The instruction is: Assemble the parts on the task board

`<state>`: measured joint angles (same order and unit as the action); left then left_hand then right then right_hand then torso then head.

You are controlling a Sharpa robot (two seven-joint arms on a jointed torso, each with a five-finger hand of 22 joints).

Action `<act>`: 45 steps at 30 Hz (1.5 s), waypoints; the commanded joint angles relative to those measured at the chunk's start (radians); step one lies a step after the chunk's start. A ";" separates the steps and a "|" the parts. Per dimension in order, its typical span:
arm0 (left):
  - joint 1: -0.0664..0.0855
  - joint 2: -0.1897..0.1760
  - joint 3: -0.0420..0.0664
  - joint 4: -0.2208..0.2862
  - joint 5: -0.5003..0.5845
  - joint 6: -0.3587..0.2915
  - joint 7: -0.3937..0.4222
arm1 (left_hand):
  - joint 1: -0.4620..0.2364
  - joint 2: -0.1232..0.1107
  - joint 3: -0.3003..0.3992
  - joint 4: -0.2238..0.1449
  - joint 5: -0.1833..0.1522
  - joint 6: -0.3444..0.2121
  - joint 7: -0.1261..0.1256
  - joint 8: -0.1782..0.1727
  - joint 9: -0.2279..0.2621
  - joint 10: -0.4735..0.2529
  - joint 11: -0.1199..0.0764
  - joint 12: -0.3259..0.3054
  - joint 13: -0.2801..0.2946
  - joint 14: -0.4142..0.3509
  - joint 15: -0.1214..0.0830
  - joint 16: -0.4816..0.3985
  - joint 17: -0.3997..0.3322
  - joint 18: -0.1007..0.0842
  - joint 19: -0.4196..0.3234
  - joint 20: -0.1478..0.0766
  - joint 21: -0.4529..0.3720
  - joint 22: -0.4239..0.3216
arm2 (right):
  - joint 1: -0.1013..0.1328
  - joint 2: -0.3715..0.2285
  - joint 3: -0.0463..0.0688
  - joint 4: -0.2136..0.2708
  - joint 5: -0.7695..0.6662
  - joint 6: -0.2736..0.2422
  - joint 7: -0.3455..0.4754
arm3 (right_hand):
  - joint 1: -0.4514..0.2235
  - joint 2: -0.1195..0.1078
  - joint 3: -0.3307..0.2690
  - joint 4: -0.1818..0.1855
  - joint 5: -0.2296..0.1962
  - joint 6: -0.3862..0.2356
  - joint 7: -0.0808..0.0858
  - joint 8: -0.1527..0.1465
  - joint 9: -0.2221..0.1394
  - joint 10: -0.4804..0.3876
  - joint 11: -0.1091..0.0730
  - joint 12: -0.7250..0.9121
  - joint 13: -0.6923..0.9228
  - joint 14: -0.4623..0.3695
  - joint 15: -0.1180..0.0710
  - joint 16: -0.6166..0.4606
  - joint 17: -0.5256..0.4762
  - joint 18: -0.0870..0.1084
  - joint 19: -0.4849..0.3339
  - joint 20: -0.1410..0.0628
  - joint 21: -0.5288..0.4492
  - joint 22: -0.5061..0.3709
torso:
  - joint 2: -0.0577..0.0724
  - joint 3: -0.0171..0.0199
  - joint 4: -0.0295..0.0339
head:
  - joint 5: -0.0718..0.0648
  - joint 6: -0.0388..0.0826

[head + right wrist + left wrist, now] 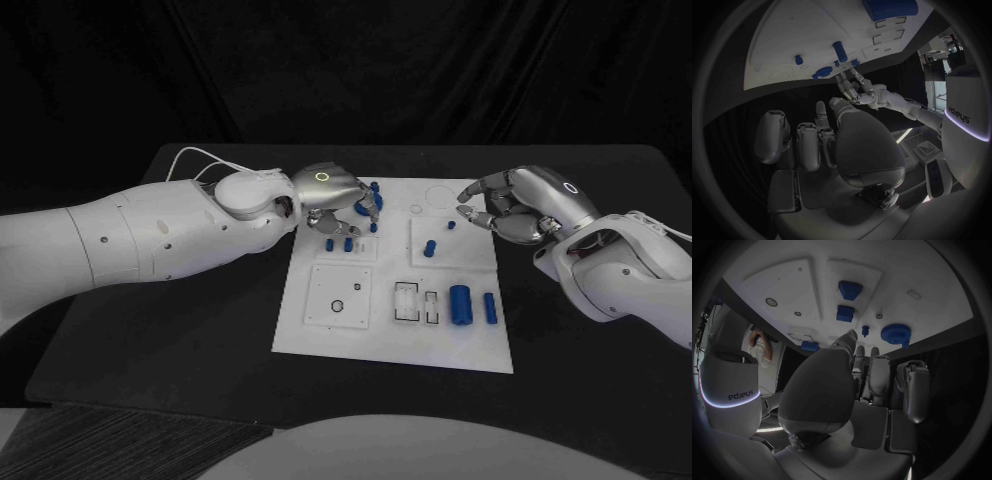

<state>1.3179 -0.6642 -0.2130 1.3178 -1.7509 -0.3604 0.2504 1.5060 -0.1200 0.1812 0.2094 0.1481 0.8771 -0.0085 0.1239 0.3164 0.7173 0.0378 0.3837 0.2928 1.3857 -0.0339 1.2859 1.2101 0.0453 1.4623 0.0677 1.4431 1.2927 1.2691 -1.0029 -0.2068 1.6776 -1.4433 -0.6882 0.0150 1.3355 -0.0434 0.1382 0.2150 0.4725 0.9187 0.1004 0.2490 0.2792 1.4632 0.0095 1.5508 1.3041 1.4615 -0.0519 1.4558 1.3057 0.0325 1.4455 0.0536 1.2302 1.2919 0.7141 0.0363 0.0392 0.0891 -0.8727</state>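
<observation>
- Task board (310, 335): a white plate at the middle of the black table (159, 330), carrying recessed panels and several blue parts.
- Left hand (329, 195): poised over the far left corner of the board, fingers pointing down among the blue parts there. Whether a part is pinched between them cannot be told; in the left wrist view the fingers (879, 375) reach toward the board with nothing plainly held.
- Right hand (516, 208): hovering over the board's far right edge, fingers curled loosely and apart, empty as far as the views show.
- Blue round part (896, 333): sits near the board's edge, just beside a small blue peg (865, 330).
- Two blue blocks (847, 301): seated in the recessed panel just nearer than the left hand's fingertips; they appear placed.
- Blue cylinders (460, 305): one large and one slimmer, lying on their sides on the near right part of the board, beside open rectangular slots (411, 302); judged not yet assembled.
- Square panel (342, 297): near left, its small round holes unfilled.
- Progress, as judged: a few parts seated at the far end, the near half left to do.
</observation>
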 commanded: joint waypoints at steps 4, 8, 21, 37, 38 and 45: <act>-0.005 0.011 0.001 -0.005 -0.014 0.001 0.007 | 0.011 -0.006 0.058 -0.024 0.015 0.011 -0.004 -0.014 -0.024 0.027 -0.001 0.025 -0.021 0.031 -0.007 0.025 -0.012 -0.017 0.047 -0.003 0.020 0.241 | -0.002 0.000 0.001 0.002 -0.003 -0.007 -0.005 | 0.002 -0.001 0.018 -0.007 0.019 0.007 -0.004 0.018 -0.009 0.108 0.006 0.020 0.267 0.076 -0.002 0.003 0.093 0.037 0.007 0.001 0.008 0.187 | -0.001 0.0020 0.0002 | -0.001 0.000; -0.006 0.018 0.001 -0.009 -0.014 -0.001 0.006 | 0.011 -0.008 0.070 -0.030 0.025 0.014 -0.002 -0.019 -0.031 0.044 0.000 0.032 -0.027 0.030 -0.007 0.027 -0.016 -0.017 0.047 -0.003 0.020 0.241 | -0.002 0.000 0.001 0.000 -0.003 -0.004 -0.007 | 0.002 -0.001 0.018 -0.007 0.019 0.007 -0.004 0.018 -0.009 0.108 0.006 0.020 0.267 0.076 -0.002 0.003 0.093 0.037 0.007 0.001 0.008 0.187 | -0.002 0.0023 0.0000 | -0.001 0.000; -0.007 0.048 0.001 -0.031 -0.014 -0.008 0.003 | 0.017 -0.012 0.123 -0.051 0.077 0.019 0.002 -0.037 -0.050 0.056 0.001 0.028 -0.055 0.026 -0.006 0.032 -0.028 -0.017 0.047 -0.002 0.018 0.241 | -0.002 0.003 0.001 -0.004 -0.003 0.006 -0.013 | 0.002 -0.001 0.019 -0.007 0.019 0.007 -0.003 0.018 -0.009 0.108 0.006 0.020 0.267 0.076 -0.002 0.002 0.092 0.037 0.007 0.001 0.008 0.187 | -0.001 0.0027 -0.0003 | 0.001 0.000; -0.008 0.079 0.001 -0.067 -0.014 0.043 -0.029 | -0.013 -0.026 0.174 -0.067 0.061 0.066 0.027 -0.034 -0.062 0.084 -0.003 0.013 -0.093 0.019 -0.007 0.032 -0.050 -0.016 0.045 -0.003 0.014 0.239 | -0.002 0.003 0.001 -0.006 -0.003 0.013 -0.018 | 0.003 0.000 0.019 -0.007 0.020 0.007 -0.003 0.018 -0.009 0.108 0.006 0.020 0.267 0.076 -0.002 0.003 0.092 0.038 0.007 0.001 0.008 0.187 | -0.001 0.0025 -0.0010 | 0.003 0.000; -0.009 0.082 0.001 -0.069 -0.014 0.044 -0.029 | -0.017 -0.027 0.176 -0.068 0.056 0.069 0.028 -0.034 -0.063 0.087 -0.005 0.011 -0.096 0.019 -0.008 0.033 -0.050 -0.016 0.045 -0.003 0.013 0.239 | -0.002 0.003 0.001 -0.006 -0.003 0.013 -0.018 | 0.003 0.000 0.019 -0.007 0.020 0.007 -0.003 0.018 -0.009 0.108 0.006 0.020 0.267 0.076 -0.002 0.003 0.092 0.038 0.007 0.001 0.008 0.187 | -0.001 0.0026 -0.0009 | 0.004 0.000; -0.017 0.098 0.001 -0.088 -0.014 0.044 -0.023 | -0.020 -0.028 0.185 -0.074 0.046 0.083 0.034 -0.032 -0.064 0.100 -0.009 0.008 -0.104 0.018 -0.011 0.033 -0.055 -0.016 0.045 -0.004 0.014 0.240 | -0.002 0.003 0.001 -0.005 -0.003 0.013 -0.018 | 0.003 0.000 0.019 -0.007 0.020 0.007 -0.003 0.018 -0.009 0.108 0.006 0.020 0.267 0.076 -0.002 0.003 0.092 0.038 0.007 0.001 0.008 0.187 | -0.001 0.0025 -0.0005 | 0.002 0.000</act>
<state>1.3035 -0.5695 -0.2128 1.2323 -1.7631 -0.3278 0.2239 1.5029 -0.1461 0.3390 0.1411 0.2007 0.9492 0.0299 0.1005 0.2627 0.8113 0.0347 0.4015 0.2003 1.3855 -0.0339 1.3050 1.1662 0.0453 1.4623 0.0677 1.4443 1.2927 1.2690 -0.9996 -0.2066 1.6713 -1.4433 -0.6774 0.0110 1.3355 -0.0434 0.1382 0.2150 0.4725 0.9187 0.1004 0.2490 0.2792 1.4632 0.0095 1.5508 1.3041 1.4615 -0.0519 1.4558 1.3056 0.0324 1.4456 0.0536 1.2302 1.2919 0.7124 0.0390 0.0387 0.0921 -0.8728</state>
